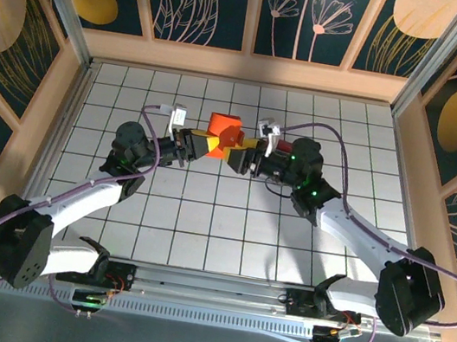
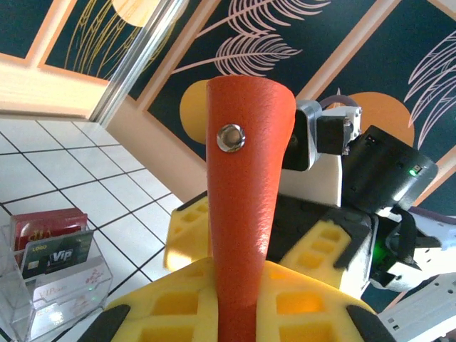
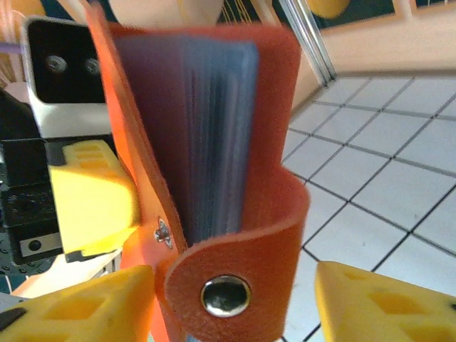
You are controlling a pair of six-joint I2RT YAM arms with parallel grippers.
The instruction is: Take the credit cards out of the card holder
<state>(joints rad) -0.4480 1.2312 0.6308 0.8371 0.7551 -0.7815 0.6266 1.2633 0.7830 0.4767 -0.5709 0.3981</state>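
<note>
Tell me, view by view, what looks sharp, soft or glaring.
Top external: evenly lit and sharp, the card holder small. Left wrist: holder's grain crisp, its metal snap glinting. Right wrist: holder and yellow fingers very close and soft, the floor tiles behind crisper.

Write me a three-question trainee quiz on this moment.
1. True or false: the left gripper is clamped on the card holder.
2. What stands in the clear box? A) cards B) coins C) keys
3. Fill in: the right gripper has its jaws ____ on either side of the card holder.
Key: 1 true; 2 A; 3 open.
</note>
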